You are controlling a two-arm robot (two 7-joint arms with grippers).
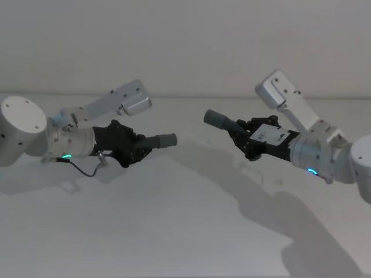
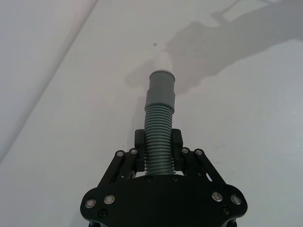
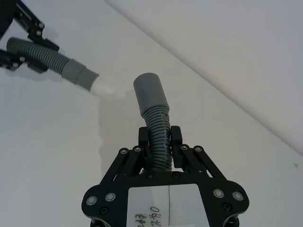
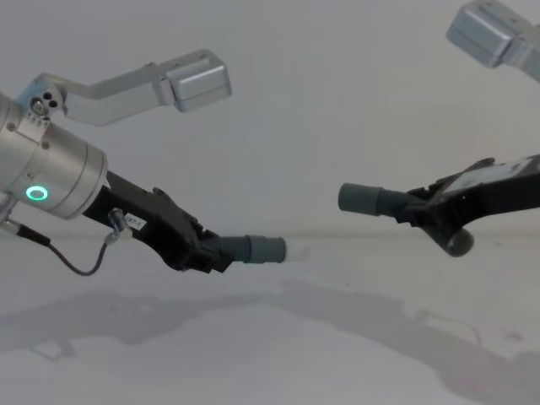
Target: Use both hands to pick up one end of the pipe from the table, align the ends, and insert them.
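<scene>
Left gripper (image 1: 142, 145): jaws closed on the ribbed body of the left pipe piece (image 1: 156, 141), held in the air above the surface (image 1: 185, 231), on the robot's left.
Right gripper (image 1: 240, 130): jaws closed on the ribbed body of the right pipe piece (image 1: 223, 121), also off the surface, on the robot's right.
Left piece, axis: its long axis ran out of the jaws toward the robot's right, close to level in the chest view. The left cuff (image 1: 167, 139) led, with a paler, narrower tip (image 4: 295, 250) beyond it.
Right piece, axis: its long axis ran toward the robot's left, near level, with the right cuff (image 1: 215, 119) leading. Behind the jaws the hose curved down to its dark open end (image 4: 460, 243).
Relation of the ends: the cuffs faced each other with a clear gap, not touching. The right cuff sat higher than the left in the chest view and farther back in the head view, so the axes were offset, not in line.
Done: both pieces were picked up, one per gripper, with their cuffs turned inward.
Left to do: by my reading, bring the two axes into line, close the gap and push the ends together.
</scene>
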